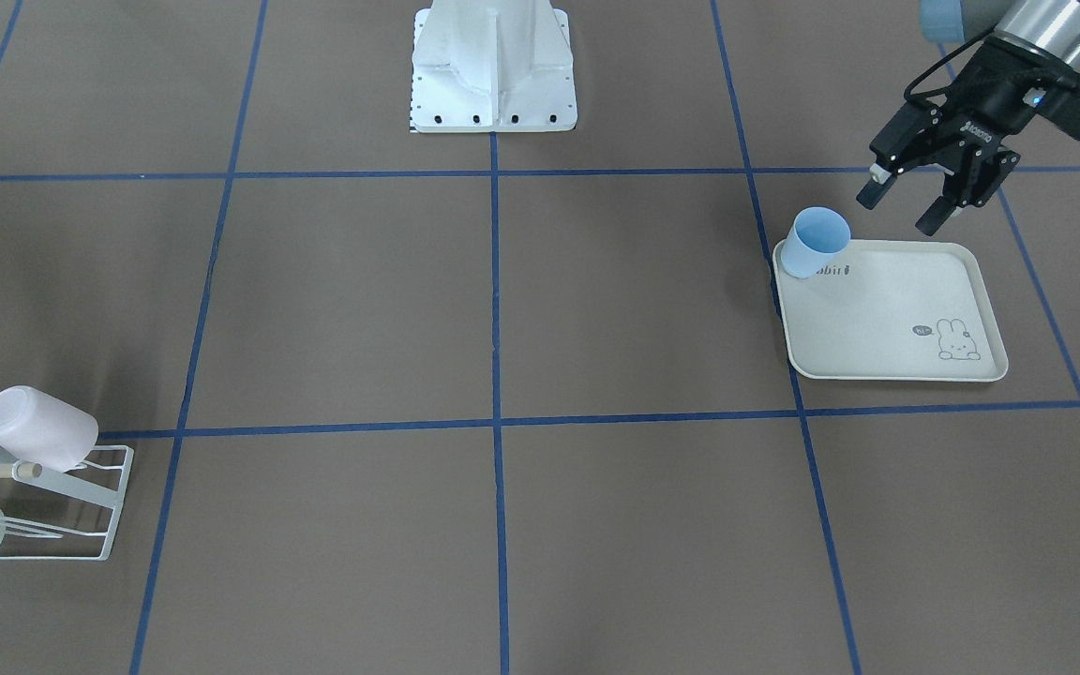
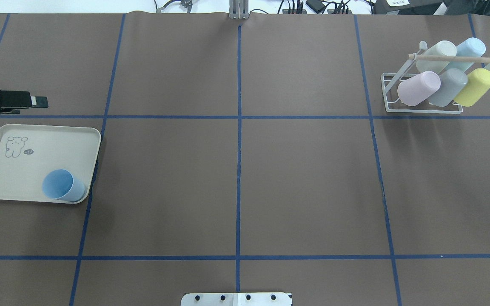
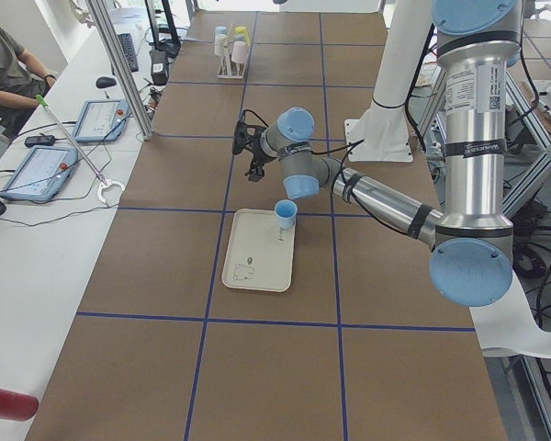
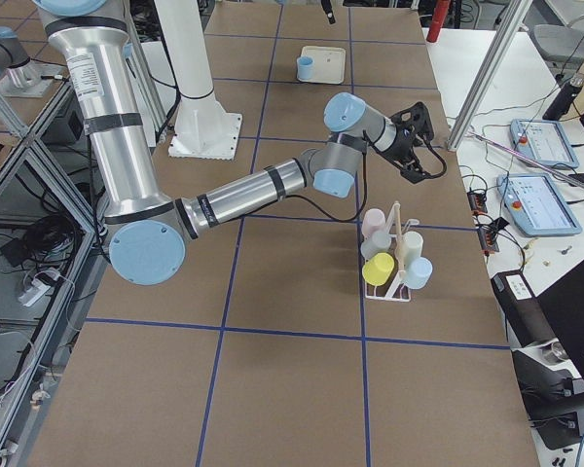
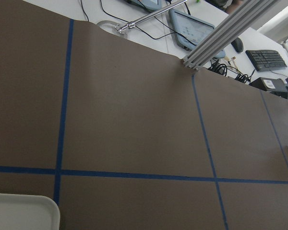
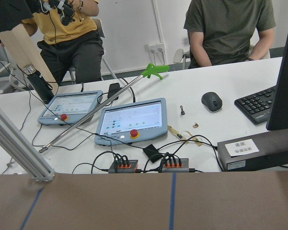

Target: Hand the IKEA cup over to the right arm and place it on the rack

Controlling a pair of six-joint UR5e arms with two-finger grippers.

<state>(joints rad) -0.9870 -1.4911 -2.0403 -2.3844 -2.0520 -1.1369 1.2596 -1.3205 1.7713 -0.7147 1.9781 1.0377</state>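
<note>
The light blue IKEA cup (image 1: 817, 242) (image 2: 62, 185) (image 3: 286, 213) stands upright on the corner of a cream rabbit-printed tray (image 1: 877, 319) (image 2: 24, 170), the corner nearest the robot's base and the table's middle. My left gripper (image 1: 901, 211) (image 3: 253, 158) hangs open and empty above the tray, apart from the cup. The white wire rack (image 2: 423, 111) (image 1: 120, 503) (image 4: 397, 219) stands at the far right, holding several cups. My right gripper (image 4: 417, 161) hovers beside the rack, near the table's operator-side edge; it is open.
The robot's white base plate (image 1: 493, 103) sits at the table's middle edge. Blue tape lines grid the brown tabletop. Beyond the far edge stand an aluminium post (image 4: 487, 68), teach tablets (image 6: 132, 120) and seated people (image 6: 228, 28).
</note>
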